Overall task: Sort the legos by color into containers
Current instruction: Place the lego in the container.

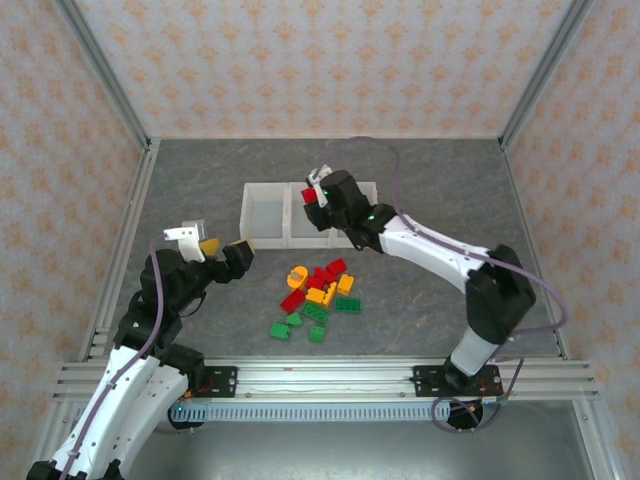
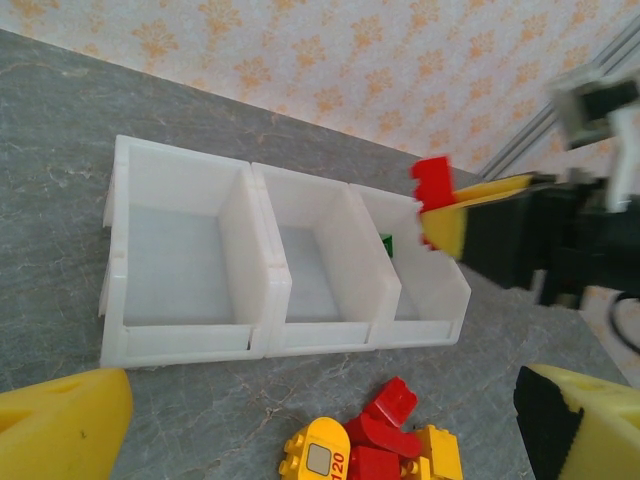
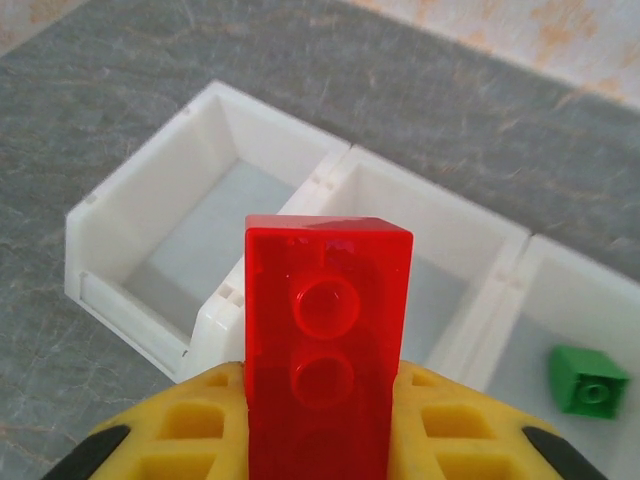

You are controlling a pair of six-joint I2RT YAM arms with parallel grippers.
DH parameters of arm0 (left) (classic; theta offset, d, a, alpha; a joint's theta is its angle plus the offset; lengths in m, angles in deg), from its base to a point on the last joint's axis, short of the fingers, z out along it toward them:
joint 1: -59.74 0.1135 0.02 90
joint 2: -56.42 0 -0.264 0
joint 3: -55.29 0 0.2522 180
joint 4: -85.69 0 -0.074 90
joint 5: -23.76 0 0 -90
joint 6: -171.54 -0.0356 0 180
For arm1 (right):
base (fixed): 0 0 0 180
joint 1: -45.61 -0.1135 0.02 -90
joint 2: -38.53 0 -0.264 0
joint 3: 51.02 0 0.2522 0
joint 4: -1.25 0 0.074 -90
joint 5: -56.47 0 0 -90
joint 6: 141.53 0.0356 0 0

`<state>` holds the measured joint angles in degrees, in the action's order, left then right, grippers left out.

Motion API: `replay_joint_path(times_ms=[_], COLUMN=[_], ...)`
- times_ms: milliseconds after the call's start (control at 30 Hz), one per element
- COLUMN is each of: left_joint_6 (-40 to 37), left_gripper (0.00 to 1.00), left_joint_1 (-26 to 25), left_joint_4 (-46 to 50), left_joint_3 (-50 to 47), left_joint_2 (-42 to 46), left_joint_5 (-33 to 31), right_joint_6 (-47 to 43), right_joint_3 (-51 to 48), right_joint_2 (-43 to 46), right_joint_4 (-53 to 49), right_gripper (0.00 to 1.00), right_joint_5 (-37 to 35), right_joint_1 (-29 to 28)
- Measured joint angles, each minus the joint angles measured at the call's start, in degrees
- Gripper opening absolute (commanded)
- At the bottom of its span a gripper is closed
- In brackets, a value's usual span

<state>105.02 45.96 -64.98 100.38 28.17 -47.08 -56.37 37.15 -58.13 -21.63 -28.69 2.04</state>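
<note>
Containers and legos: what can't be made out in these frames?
Top external: right bin floor, hidden by the right gripper.
Right wrist: red brick lower end, buried between the fingers; right bin cut by the frame edge.
Left wrist: lego pile, cut off by the bottom edge, so uncountable there.

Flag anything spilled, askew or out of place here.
Nothing stands out. The three bins sit upright in a straight row, with one green brick in the right-hand bin. The remaining bricks lie in a loose pile on the table in front of them, and the right pincer holds a red brick above the bins.
</note>
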Motion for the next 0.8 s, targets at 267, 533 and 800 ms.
replay_joint_path(times_ms=[267,533,800], left_joint_6=[0.0,0.02,0.0], left_gripper=[0.99,0.99,0.99], left_joint_1=[0.0,0.0,0.0], left_joint_4=[0.0,0.0,-0.02], left_joint_3=[0.0,0.0,0.0], left_joint_2=[-0.02,-0.63,-0.92], left_joint_5=[0.13,0.2,0.42], right_joint_6=[4.83,6.75,11.72], right_joint_3=[4.9,12.61,19.56], right_joint_2=[-9.05,-14.29,-15.41], right_joint_4=[0.04,-2.89,-11.96], right_gripper=[0.33,0.7,0.89], right_joint_5=[0.83,-0.26,-2.97], right_joint_1=[0.02,0.02,0.24])
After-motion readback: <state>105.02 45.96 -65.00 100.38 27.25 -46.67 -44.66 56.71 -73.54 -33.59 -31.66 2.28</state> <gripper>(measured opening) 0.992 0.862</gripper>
